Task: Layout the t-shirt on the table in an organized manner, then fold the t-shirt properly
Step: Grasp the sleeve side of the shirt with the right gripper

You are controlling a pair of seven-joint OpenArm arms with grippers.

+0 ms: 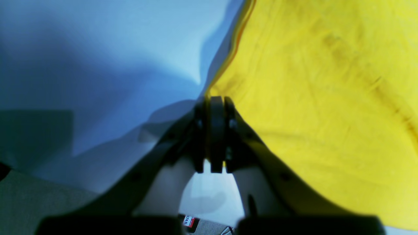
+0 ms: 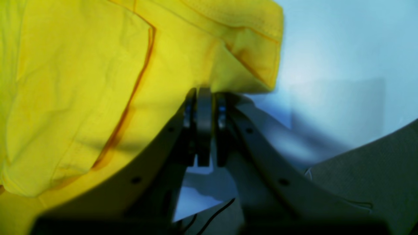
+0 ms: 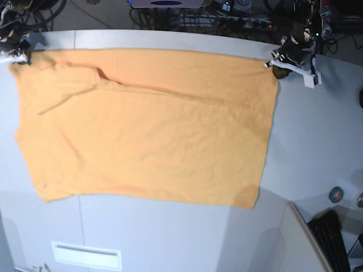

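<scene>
The left claw [image 1: 216,107] is pinched tight on a corner of the t-shirt [image 3: 147,124], its jaws pressed together with yellow cloth caught at the tips; in the base view it sits at the far right corner of the garment. The right claw [image 2: 204,98] is likewise closed flat on the fabric, gripping near a hemmed sleeve at the far left corner.

The desk [image 3: 317,153] is the biggest thing here, a pale grey surface with a thin seam, and the shirt covers much of it. The shirt lies spread wide between the two arms, its far edge drawn fairly straight from one claw to the other. A long diagonal crease runs across the upper part, and the left sleeve appears tucked over the body. The near edge lies slightly uneven.

This looks like the laying-out step, nearly done, with no fold begun. The next move probably calls for a gentle outward tension to flatten the crease, then release, and freeing the tucked sleeve before folding starts.
</scene>
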